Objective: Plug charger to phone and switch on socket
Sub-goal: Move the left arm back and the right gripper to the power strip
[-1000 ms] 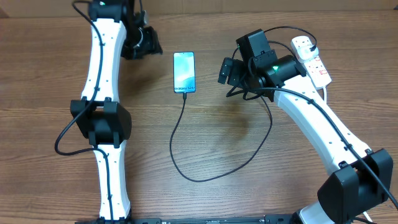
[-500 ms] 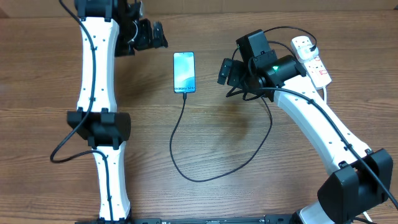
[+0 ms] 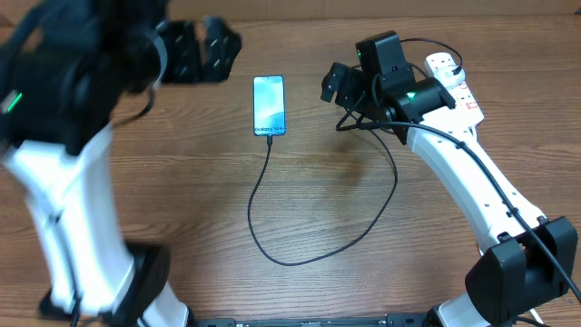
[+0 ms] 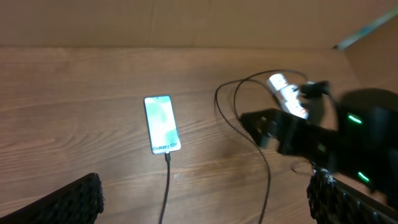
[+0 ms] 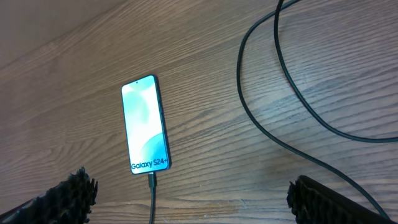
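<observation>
The phone (image 3: 269, 104) lies flat on the wooden table, screen lit blue-teal, and shows in both wrist views (image 4: 161, 123) (image 5: 145, 124). The charger, a thin black cable (image 3: 251, 218), has its connector (image 5: 152, 180) in the phone's bottom edge. It loops across the table toward the white socket (image 3: 454, 91) at the far right. My left gripper (image 3: 201, 50) hangs open high above the table, left of the phone, nothing between its fingers (image 4: 74, 199). Also open and empty, my right gripper (image 3: 334, 86) hovers between phone and socket, its fingertips (image 5: 336, 199) wide apart.
A beige board (image 4: 186, 22) closes off the table's far edge. The right arm (image 4: 323, 143) stands over the cable's loop next to the socket (image 4: 286, 96). The left arm's white links (image 3: 64, 209) rise along the table's left side.
The left arm has swung up toward the camera and its jaws have widened. The right gripper has shifted slightly back toward the socket. Phone and cable lie unchanged.
</observation>
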